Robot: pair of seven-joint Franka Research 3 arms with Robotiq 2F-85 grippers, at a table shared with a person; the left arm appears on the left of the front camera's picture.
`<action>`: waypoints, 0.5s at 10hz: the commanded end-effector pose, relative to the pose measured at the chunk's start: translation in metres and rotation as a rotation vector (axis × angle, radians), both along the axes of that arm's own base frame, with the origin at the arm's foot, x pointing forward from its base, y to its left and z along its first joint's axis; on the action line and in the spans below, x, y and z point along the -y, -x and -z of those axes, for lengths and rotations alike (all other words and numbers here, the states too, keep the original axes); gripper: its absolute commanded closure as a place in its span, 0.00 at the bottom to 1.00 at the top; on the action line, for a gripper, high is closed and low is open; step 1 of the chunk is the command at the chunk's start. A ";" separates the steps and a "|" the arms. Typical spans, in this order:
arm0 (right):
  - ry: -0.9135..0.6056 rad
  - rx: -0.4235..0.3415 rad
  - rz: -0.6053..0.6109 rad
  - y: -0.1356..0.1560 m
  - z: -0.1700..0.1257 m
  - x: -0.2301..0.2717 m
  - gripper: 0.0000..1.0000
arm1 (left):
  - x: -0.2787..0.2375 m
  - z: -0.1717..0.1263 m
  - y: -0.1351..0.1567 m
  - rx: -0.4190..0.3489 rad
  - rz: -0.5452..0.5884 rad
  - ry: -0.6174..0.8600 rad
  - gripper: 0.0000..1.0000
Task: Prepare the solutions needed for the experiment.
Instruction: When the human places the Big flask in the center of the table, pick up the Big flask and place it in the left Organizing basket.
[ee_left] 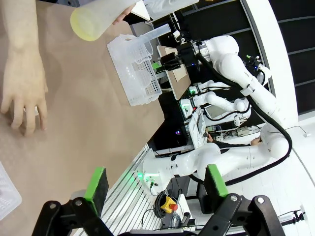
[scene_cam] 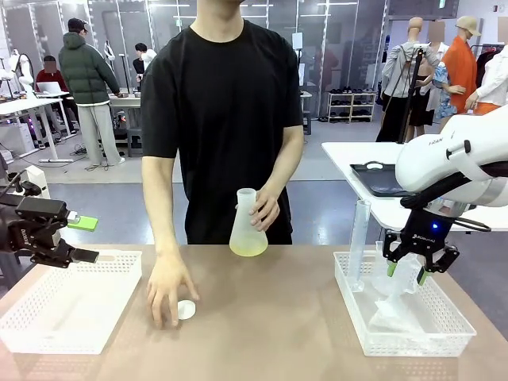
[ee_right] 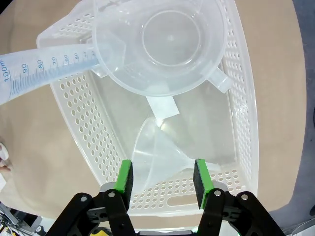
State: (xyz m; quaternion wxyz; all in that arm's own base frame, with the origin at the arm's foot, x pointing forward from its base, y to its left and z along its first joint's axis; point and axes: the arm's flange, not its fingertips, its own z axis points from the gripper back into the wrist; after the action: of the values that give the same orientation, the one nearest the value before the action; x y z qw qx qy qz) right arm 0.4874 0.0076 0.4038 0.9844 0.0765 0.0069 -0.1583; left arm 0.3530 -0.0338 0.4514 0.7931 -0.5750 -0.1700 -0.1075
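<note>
The solutions show as a little pale yellow liquid [scene_cam: 248, 249] in the bottom of a frosted conical flask [scene_cam: 247, 222], which the person holds by the neck just above the table's far side. The flask's yellow base [ee_left: 87, 23] also appears in the left wrist view. My right gripper [scene_cam: 410, 272] hangs over the right basket [scene_cam: 448, 337]; its fingers [ee_right: 126, 178] are part open and empty, above a clear funnel [ee_right: 157, 147] that lies in the basket. My left gripper [scene_cam: 79, 238] is open and empty at the far left, above the left basket [scene_cam: 48, 337].
A small white cap [scene_cam: 186, 309] lies by the person's other hand [scene_cam: 168, 294], flat on the table. The right basket [ee_right: 241, 98] also holds a graduated cylinder [ee_right: 44, 69] and a clear beaker [ee_right: 167, 44]. Bare tabletop stretches between the two baskets.
</note>
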 end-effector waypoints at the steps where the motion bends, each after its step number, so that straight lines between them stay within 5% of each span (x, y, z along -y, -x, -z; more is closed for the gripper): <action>1: 0.000 0.002 -0.006 0.001 0.000 0.001 0.37 | 0.003 -0.001 0.000 0.004 -0.004 0.030 0.00; 5: 0.000 0.000 0.000 0.000 0.000 0.000 0.37 | 0.003 -0.001 0.000 0.004 -0.004 0.030 0.00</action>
State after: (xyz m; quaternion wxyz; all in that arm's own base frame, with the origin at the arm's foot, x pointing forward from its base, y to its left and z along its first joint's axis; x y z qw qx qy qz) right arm 0.4874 0.0076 0.4038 0.9844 0.0765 0.0069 -0.1583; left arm 0.3530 -0.0338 0.4514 0.7931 -0.5750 -0.1700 -0.1075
